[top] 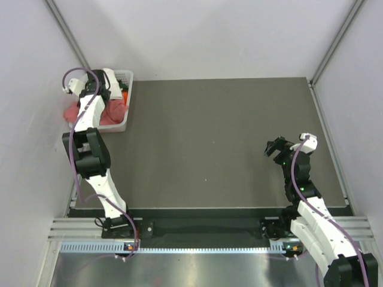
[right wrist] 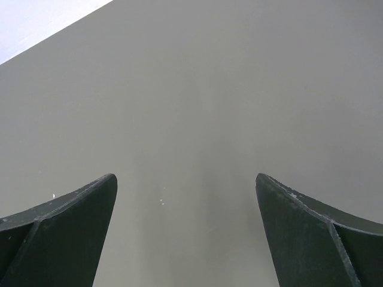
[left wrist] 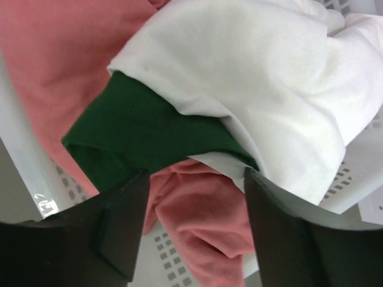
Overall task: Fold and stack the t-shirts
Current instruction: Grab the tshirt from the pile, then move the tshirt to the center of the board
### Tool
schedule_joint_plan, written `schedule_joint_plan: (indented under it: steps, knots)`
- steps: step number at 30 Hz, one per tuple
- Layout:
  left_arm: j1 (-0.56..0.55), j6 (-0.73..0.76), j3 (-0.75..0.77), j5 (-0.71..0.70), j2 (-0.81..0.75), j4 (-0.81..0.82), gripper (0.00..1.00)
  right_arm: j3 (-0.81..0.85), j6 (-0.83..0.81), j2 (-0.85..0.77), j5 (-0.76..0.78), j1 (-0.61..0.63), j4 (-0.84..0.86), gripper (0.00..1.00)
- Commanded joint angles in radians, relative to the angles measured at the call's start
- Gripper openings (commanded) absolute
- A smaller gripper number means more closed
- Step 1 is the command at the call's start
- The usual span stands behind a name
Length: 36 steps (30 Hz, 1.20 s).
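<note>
The t-shirts lie crumpled in the white lattice basket (top: 124, 76) at the table's far left. In the left wrist view a white shirt (left wrist: 269, 84) with a dark green sleeve (left wrist: 137, 131) lies over a dusty pink shirt (left wrist: 203, 215). A bit of orange cloth (top: 125, 94) shows in the top view. My left gripper (left wrist: 194, 179) is open, its jaws just above the pink folds and the green sleeve, holding nothing. My right gripper (right wrist: 185, 179) is open and empty above bare table at the right (top: 276, 147).
The grey table (top: 215, 137) stretches between the two arms. The basket's perforated wall (left wrist: 167, 251) shows below the shirts. White enclosure walls stand close on the left, back and right.
</note>
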Motion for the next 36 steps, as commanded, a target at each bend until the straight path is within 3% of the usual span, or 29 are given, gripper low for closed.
schedule_joint_plan:
  steps: [1, 4, 7, 9, 11, 12, 16, 23, 27, 29, 32, 36]
  knots:
    - [0.026, 0.037, 0.039, -0.037, 0.007, 0.053, 0.74, 0.006, -0.003, -0.002, -0.003, -0.004, 0.032, 1.00]
    - [0.048, 0.049, 0.033, -0.018, 0.012, 0.095, 0.74, 0.006, -0.006, -0.009, -0.005, -0.007, 0.031, 1.00]
    - [0.071, 0.056, 0.034, 0.040, 0.028, 0.149, 0.67, 0.005, -0.008, -0.009, -0.006, -0.005, 0.032, 1.00]
    - [0.080, 0.051, 0.047, 0.070, 0.045, 0.162, 0.51, 0.006, -0.008, -0.005, -0.011, -0.005, 0.035, 1.00]
    - [0.088, 0.057, 0.083, 0.109, 0.081, 0.179, 0.21, 0.006, -0.009, 0.000, -0.016, -0.005, 0.038, 1.00]
    - [0.092, 0.065, 0.112, 0.170, 0.097, 0.164, 0.00, 0.008, -0.009, 0.003, -0.019, -0.005, 0.041, 1.00]
    - [0.091, 0.021, 0.283, 0.238, 0.145, 0.031, 0.00, 0.008, -0.012, 0.007, -0.028, -0.007, 0.049, 1.00]
    - [-0.044, -0.038, 0.142, 0.293, -0.134, 0.133, 0.00, 0.005, -0.015, 0.010, -0.039, -0.007, 0.055, 1.00]
    - [-0.130, -0.177, 0.109, 0.555, -0.276, 0.244, 0.00, 0.008, -0.019, 0.007, -0.034, -0.005, 0.051, 1.00]
    - [-0.186, -0.208, 0.168, 0.586, -0.333, 0.248, 0.00, 0.006, -0.019, 0.004, -0.035, -0.005, 0.051, 1.00]
    - [-0.436, -0.174, 0.260, 0.528, -0.379, 0.253, 0.00, 0.009, -0.022, 0.004, -0.035, -0.005, 0.051, 1.00]
    - [-0.521, -0.283, 0.280, 0.624, -0.349, 0.282, 0.00, 0.015, -0.022, 0.012, -0.034, -0.005, 0.043, 1.00]
